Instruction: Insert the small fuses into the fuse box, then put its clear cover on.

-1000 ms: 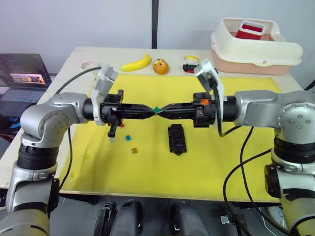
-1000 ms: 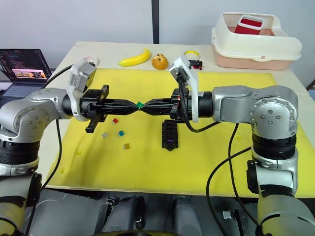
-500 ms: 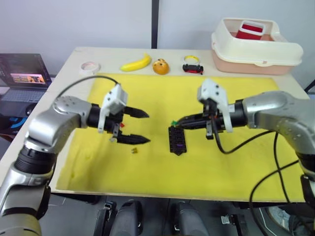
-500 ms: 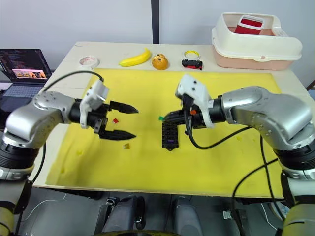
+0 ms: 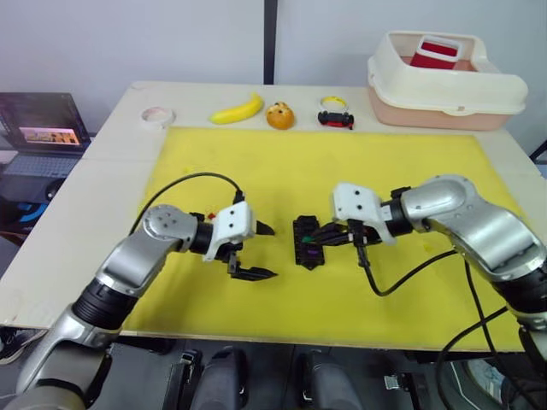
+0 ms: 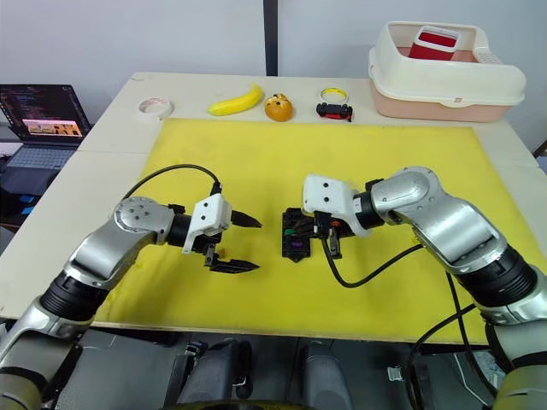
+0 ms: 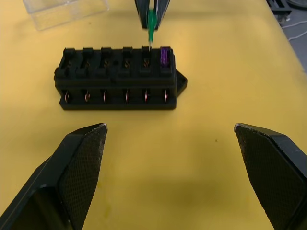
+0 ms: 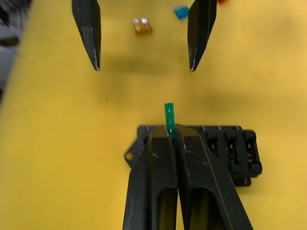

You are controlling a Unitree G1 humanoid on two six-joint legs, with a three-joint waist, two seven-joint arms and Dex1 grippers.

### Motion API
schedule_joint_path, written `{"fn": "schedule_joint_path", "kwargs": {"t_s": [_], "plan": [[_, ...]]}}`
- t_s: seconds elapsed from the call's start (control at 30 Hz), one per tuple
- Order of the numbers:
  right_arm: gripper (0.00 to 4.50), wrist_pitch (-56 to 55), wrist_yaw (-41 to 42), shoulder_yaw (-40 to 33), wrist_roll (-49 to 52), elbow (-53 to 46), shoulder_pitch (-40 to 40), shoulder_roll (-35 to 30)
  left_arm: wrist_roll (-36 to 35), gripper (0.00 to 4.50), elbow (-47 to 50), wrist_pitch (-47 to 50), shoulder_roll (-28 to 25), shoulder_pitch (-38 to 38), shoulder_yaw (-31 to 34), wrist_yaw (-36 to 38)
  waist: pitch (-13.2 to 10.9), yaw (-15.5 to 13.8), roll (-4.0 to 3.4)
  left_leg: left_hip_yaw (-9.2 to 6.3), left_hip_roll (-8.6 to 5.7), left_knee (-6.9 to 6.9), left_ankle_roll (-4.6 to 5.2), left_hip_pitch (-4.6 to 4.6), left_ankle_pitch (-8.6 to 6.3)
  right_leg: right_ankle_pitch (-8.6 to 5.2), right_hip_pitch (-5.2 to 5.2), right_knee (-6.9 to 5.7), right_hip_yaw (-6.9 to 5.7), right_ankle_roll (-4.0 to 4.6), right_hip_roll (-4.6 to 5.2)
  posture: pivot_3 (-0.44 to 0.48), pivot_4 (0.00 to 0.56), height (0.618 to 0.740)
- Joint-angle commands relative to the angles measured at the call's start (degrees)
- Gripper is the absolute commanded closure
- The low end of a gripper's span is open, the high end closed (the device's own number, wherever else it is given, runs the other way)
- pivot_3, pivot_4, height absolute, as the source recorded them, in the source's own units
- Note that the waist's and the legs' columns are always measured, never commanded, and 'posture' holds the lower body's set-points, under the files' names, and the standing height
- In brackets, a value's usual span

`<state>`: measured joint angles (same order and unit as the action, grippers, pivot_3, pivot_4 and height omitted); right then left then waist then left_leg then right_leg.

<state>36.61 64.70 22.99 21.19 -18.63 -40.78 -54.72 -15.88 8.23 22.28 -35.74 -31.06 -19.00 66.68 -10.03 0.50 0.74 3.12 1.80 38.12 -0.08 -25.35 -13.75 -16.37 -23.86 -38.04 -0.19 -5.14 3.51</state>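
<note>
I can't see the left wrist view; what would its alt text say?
A black fuse box lies on a yellow mat, one purple fuse seated at its end. The right gripper lowers a green fuse onto the neighbouring slot. The left gripper is open; a clear cover lies beyond.

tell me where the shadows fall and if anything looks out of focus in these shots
Left wrist view: a soft shadow lies on the mat between the left gripper fingers; fuse box sharp, clear cover faint. Right wrist view: dark shadow bands under the left gripper's fingers; green fuse crisp, amber fuse softer.
</note>
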Motion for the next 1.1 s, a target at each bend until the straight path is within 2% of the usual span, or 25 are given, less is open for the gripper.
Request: {"fn": "schedule_joint_path", "kwargs": {"t_s": [0.03, 1.1], "plan": [[4.50, -1.25, 1.12, -1.05, -1.89, 0.19, -0.11, 1.01, 1.69, 0.04, -0.95, -1.89, 1.31, -0.61, 0.21, -1.39, 0.00, 0.03, 0.00, -0.01, 0.00, 0.00, 0.00, 0.00, 0.00, 0.00, 0.00, -0.01, 0.00, 0.00, -0.01, 0.000, 0.150, 0.740], [4.50, -0.09, 4.98, -1.33, -8.15, 2.41, 0.68, 3.84, 4.75, 0.04, -1.26, -2.07, 3.84, -0.99, -0.51, -1.50, 0.00, 0.04, 0.00, -0.02, 0.00, 0.02, 0.00, 0.01, 0.00, 0.01, 0.02, -0.05, -0.01, -0.01, -0.01, 0.000, 0.150, 0.740]]}}
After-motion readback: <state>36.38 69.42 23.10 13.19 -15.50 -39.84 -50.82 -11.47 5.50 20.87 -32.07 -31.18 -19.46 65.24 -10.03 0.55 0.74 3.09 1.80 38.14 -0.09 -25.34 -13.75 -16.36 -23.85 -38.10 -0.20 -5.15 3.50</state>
